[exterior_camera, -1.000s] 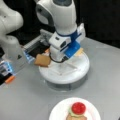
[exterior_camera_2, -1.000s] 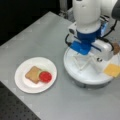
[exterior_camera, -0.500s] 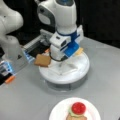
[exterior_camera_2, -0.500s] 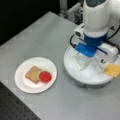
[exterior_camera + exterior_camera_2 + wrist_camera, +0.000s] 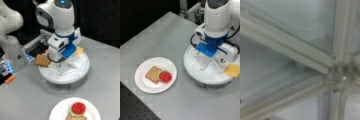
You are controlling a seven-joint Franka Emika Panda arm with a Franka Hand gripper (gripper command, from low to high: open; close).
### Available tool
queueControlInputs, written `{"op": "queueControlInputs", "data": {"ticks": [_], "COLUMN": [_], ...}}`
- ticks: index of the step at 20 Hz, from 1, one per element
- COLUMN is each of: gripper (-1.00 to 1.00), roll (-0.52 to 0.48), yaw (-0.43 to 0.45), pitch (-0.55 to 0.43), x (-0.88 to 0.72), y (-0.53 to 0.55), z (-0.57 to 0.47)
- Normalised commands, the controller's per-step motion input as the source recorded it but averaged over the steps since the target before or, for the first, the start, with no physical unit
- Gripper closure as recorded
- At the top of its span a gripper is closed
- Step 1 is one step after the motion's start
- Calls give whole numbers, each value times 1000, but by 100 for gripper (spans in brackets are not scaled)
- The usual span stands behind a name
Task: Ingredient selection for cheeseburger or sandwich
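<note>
On your left in a front view, the sandwich (image 5: 158, 75) lies on the white plate (image 5: 143, 85). To its right, your gripper (image 5: 206, 51) hangs low over the segmented tray (image 5: 205, 77); I cannot tell how its jaws stand. The cheese square (image 5: 233, 70) sits at the tray's right edge.

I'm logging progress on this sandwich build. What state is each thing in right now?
Gripper: low over the segmented tray, fingers hidden.
Sandwich: on the plate, red disc topmost, not capped.
Cheese square: at tray's edge, untouched.
Toast square: overhanging tray's rim.
</note>
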Motion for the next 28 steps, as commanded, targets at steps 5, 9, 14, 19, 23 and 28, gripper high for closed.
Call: {"op": "queueControlInputs", "data": {"ticks": [5,9,14,19,23,28], "gripper": [-100,-100,-100,-100,-100,-100], "roll": [-105,-87,-74,-54,-42,-34], "yaw": [145,180,209,215,191,136], "pitch": [-255,-257,-253,-242,-236,-231], "x": [-375,-293,-256,-248,-216,-147], "y": [-60,-94,-141,-157,-113,-50], "z": [-141,-180,-156,-128,-109,-102]}}
